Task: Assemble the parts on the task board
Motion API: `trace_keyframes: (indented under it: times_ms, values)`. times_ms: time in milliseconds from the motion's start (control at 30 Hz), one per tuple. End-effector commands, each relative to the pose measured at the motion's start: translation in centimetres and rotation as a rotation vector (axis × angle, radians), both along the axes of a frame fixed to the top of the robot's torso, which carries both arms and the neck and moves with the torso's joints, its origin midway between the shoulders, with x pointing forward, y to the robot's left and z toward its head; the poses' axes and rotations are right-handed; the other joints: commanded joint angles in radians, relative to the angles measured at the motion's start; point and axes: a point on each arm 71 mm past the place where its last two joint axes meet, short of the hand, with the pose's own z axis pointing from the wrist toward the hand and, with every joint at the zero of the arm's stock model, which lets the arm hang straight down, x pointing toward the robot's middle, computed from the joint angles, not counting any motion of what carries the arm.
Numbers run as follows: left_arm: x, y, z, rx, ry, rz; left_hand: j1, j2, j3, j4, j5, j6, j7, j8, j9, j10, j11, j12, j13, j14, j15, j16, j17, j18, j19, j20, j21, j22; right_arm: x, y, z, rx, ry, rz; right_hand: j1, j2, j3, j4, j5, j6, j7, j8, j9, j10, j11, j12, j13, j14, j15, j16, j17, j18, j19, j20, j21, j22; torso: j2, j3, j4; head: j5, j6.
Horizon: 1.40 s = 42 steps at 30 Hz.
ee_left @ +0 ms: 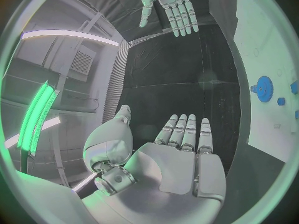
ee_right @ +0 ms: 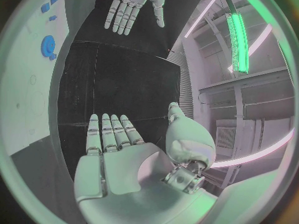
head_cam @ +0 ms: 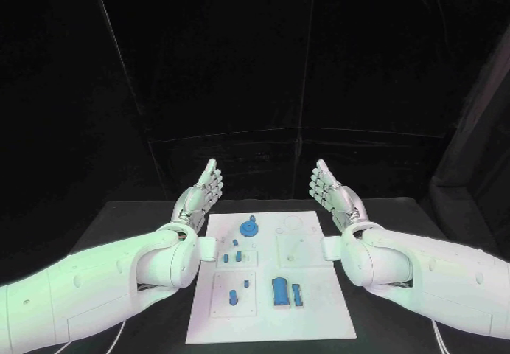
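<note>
While blue parts (head_cam: 281, 290) lie on task board (head_cam: 319, 324), both hands' fingers extended, holding nothing.

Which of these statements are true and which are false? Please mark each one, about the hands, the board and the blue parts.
1. Both hands are open and hold nothing. True: the left hand and the right hand have flat, straight fingers.
2. The left hand rests on the board. False: it is beside the board, over the black table.
3. A blue gear lies near the far end of the board. True: the gear is there.
4. The right hand holds a blue part. False: its palm is bare.
5. The largest blue part lies at the board's far edge. False: the block lies in the near half.
</note>
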Motion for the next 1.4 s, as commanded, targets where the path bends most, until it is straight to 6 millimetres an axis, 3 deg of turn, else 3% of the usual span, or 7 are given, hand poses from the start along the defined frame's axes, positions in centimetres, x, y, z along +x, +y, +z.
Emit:
trace_keyframes:
  times_ms: [33, 800, 833, 867, 900, 933, 1400]
  values:
    - [-0.30, 0.36, 0.50, 0.066, -0.046, 0.093, -0.130, 0.000, -0.017, 0.000, -0.004, -0.097, -0.012, -0.004, -0.002, -0.098, -0.014, -0.007, -0.001, -0.095, -0.009, -0.011, -0.002, -0.037, -0.067, -0.074, -0.004, -0.013, 0.03, -0.42, 0.26, 0.004, -0.014, -0.067, -0.144, -0.001, 0.012, 0.000, -0.021, -0.098, -0.009, -0.004, -0.002, -0.107, -0.008, -0.007, -0.003, -0.114, -0.002, -0.005, -0.005, -0.038, -0.106, -0.034, -0.007, -0.002, 0.000, 0.0003, 0.0001, 0.000, 0.000]
    - [-0.37, 0.33, 0.51, 0.067, -0.046, 0.094, -0.290, 0.000, -0.017, 0.000, -0.004, -0.214, -0.012, -0.004, -0.002, -0.216, -0.014, -0.007, -0.001, -0.209, -0.009, -0.011, -0.002, -0.037, -0.202, -0.074, -0.004, -0.013, 0.03, -0.42, 0.26, 0.004, -0.014, -0.067, -0.323, -0.001, 0.012, 0.000, -0.021, -0.219, -0.009, -0.004, -0.002, -0.237, -0.008, -0.007, -0.003, -0.254, -0.002, -0.005, -0.005, -0.038, -0.237, -0.034, -0.007, -0.002, 0.000, 0.0003, 0.0001, 0.000, 0.000]
    - [-0.37, 0.33, 0.51, 0.067, -0.046, 0.094, -0.307, 0.000, -0.017, 0.000, -0.004, -0.295, -0.012, -0.004, -0.002, -0.298, -0.014, -0.007, -0.001, -0.287, -0.009, -0.011, -0.002, -0.037, -0.202, -0.074, -0.004, -0.013, 0.03, -0.42, 0.26, 0.004, -0.014, -0.067, -0.329, -0.001, 0.012, 0.000, -0.021, -0.223, -0.009, -0.004, -0.002, -0.244, -0.008, -0.007, -0.003, -0.259, -0.002, -0.005, -0.005, -0.038, -0.242, -0.034, -0.007, -0.002, 0.000, 0.0003, 0.0001, 0.000, 0.000]
    - [-0.37, 0.33, 0.51, 0.067, -0.046, 0.094, -0.322, 0.000, -0.017, 0.000, -0.004, -0.295, -0.012, -0.004, -0.002, -0.298, -0.014, -0.007, -0.001, -0.287, -0.009, -0.011, -0.002, -0.037, -0.202, -0.074, -0.004, -0.013, 0.03, -0.42, 0.26, 0.004, -0.014, -0.067, -0.350, -0.001, 0.012, 0.000, -0.021, -0.300, -0.009, -0.004, -0.002, -0.327, -0.008, -0.007, -0.003, -0.276, -0.002, -0.005, -0.005, -0.038, -0.325, -0.034, -0.007, -0.002, 0.000, 0.0003, 0.0001, 0.000, 0.000]
    - [-0.37, 0.33, 0.51, 0.067, -0.046, 0.094, -0.395, 0.000, -0.017, 0.000, -0.004, -0.295, -0.012, -0.004, -0.002, -0.298, -0.014, -0.007, -0.001, -0.287, -0.009, -0.011, -0.002, -0.037, -0.202, -0.074, -0.004, -0.013, 0.03, -0.42, 0.26, 0.004, -0.014, -0.067, -0.366, -0.001, 0.012, 0.000, -0.021, -0.300, -0.009, -0.004, -0.002, -0.327, -0.008, -0.007, -0.003, -0.347, -0.002, -0.005, -0.005, -0.038, -0.325, -0.034, -0.007, -0.002, 0.000, 0.0003, 0.0001, 0.000, 0.000]
    - [-0.37, 0.33, 0.51, 0.067, -0.046, 0.094, -0.395, 0.000, -0.017, 0.000, -0.004, -0.295, -0.012, -0.004, -0.002, -0.298, -0.014, -0.007, -0.001, -0.287, -0.009, -0.011, -0.002, -0.037, -0.202, -0.074, -0.004, -0.013, 0.03, -0.42, 0.26, 0.004, -0.014, -0.067, -0.441, -0.001, 0.012, 0.000, -0.021, -0.300, -0.009, -0.004, -0.002, -0.327, -0.008, -0.007, -0.003, -0.347, -0.002, -0.005, -0.005, -0.038, -0.325, -0.034, -0.007, -0.002, 0.000, 0.0003, 0.0001, 0.000, 0.000]
    - [-0.37, 0.33, 0.51, 0.067, -0.046, 0.094, -0.395, 0.000, -0.017, 0.000, -0.004, -0.295, -0.012, -0.004, -0.002, -0.298, -0.014, -0.007, -0.001, -0.287, -0.009, -0.011, -0.002, -0.037, -0.202, -0.074, -0.004, -0.013, 0.03, -0.42, 0.26, 0.004, -0.014, -0.067, -0.441, -0.001, 0.012, 0.000, -0.021, -0.300, -0.009, -0.004, -0.002, -0.327, -0.008, -0.007, -0.003, -0.347, -0.002, -0.005, -0.005, -0.038, -0.325, -0.034, -0.007, -0.002, 0.000, 0.0003, 0.0001, 0.000, 0.000]
